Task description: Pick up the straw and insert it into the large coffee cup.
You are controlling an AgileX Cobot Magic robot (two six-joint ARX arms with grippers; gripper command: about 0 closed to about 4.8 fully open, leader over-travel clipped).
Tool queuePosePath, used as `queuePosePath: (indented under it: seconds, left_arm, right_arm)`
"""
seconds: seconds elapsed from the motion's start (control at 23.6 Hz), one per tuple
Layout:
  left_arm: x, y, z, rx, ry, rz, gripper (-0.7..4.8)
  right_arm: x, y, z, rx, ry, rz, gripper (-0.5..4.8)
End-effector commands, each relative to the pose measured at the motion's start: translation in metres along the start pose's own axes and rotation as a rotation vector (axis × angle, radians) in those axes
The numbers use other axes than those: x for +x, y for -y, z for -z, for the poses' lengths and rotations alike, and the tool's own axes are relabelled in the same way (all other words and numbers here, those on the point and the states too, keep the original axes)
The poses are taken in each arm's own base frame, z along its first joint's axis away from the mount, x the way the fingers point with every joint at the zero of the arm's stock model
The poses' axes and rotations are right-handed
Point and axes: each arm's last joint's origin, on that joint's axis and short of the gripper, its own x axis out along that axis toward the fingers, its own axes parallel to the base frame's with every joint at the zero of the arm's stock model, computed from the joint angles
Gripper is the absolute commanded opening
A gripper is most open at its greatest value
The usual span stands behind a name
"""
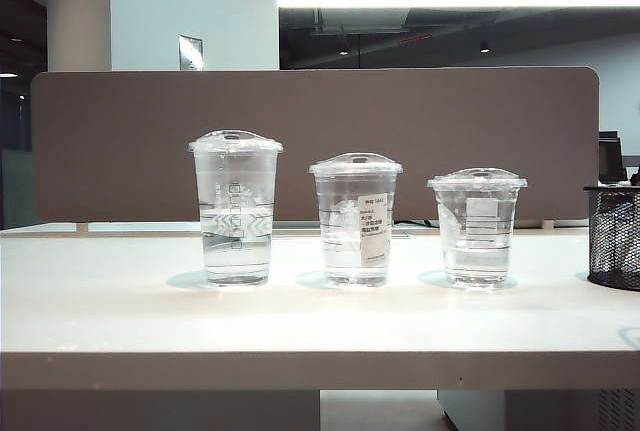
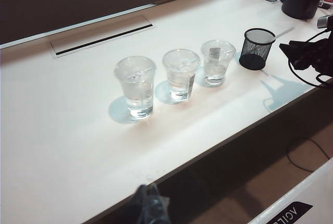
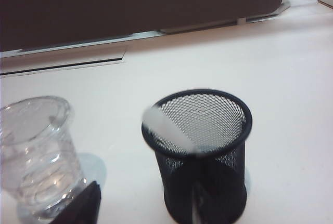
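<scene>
Exterior view sits low, about table (image 1: 300,321) height, facing the divider (image 1: 310,141) head-on, three cups in a row at mid range. Left wrist view looks down from high and well back, off the table's front edge, taking in all three cups plus the mesh holder (image 2: 257,48). Right wrist view is close, angled down on the holder (image 3: 200,151) and the short cup (image 3: 39,154). All three views share the holder and short cup.
</scene>
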Motion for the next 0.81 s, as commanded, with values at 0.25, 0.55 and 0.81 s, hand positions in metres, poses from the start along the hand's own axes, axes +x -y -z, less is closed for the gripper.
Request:
queuePosePath:
  seconds: [0.25,0.55,0.81]
  left_arm:
    - [0.000,0.000,0.000,-0.003,0.001,0.002,-0.03]
    - [0.000,0.000,0.000,-0.003,0.001,0.002,-0.03]
    - [0.000,0.000,0.000,-0.003,0.001,0.002,-0.03]
  right_arm:
    - [0.026,-0.001,-0.015,-0.005,0.065,-0.006,2.43]
    - [0.040,-0.001,-0.016,-0.004,0.038,-0.001,2.05]
    - [0.041,0.000,-0.014,-0.004,0.034,0.026,1.36]
